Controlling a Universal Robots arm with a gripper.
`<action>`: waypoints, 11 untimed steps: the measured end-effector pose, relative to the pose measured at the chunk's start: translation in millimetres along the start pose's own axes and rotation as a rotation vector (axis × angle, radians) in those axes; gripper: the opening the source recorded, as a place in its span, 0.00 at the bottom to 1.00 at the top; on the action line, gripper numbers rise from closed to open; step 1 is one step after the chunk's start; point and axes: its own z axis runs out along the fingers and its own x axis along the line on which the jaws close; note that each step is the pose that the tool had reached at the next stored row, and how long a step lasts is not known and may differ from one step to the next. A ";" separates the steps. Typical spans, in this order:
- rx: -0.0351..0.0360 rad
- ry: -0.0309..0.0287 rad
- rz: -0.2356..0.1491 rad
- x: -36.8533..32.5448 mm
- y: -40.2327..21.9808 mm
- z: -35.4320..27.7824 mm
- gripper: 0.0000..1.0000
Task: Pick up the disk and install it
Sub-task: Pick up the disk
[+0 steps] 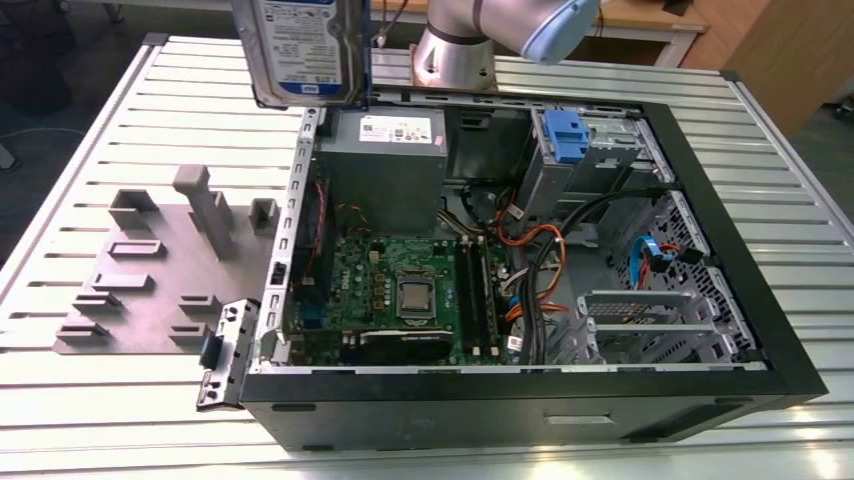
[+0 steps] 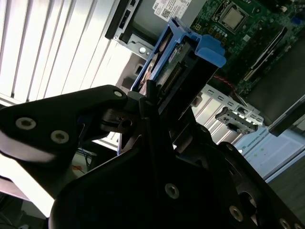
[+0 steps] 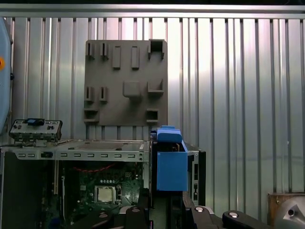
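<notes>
The disk (image 1: 304, 50), a silver-grey drive with a white-and-blue label in a blue carrier frame, hangs upright in the air above the far corner of the open computer case (image 1: 747, 300), on the exterior view's left. In the second wrist view my gripper (image 2: 152, 102) is shut on the disk (image 2: 174, 62), and its black fingers (image 2: 102, 102) clamp the blue frame from both sides. The first wrist view shows the disk (image 3: 170, 164) edge-on, sticking out from the gripper (image 3: 162, 214) over the case and its motherboard.
Inside the case sit a grey power-supply box (image 1: 384, 160), the motherboard (image 1: 400, 290), and another blue drive carrier (image 1: 566, 135) in the bay at the far right. A grey fixture plate (image 1: 147, 270) with raised blocks lies on the slatted table at the exterior view's left. The arm's base (image 1: 454, 50) stands behind the case.
</notes>
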 end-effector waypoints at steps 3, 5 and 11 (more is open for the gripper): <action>0.0000 0.0000 0.000 -0.1 -9.3 -0.1 0.35; 0.0000 -0.0001 0.000 -0.2 -15.6 -0.2 0.35; 0.0001 -0.0001 0.000 -0.5 -35.0 -0.6 0.35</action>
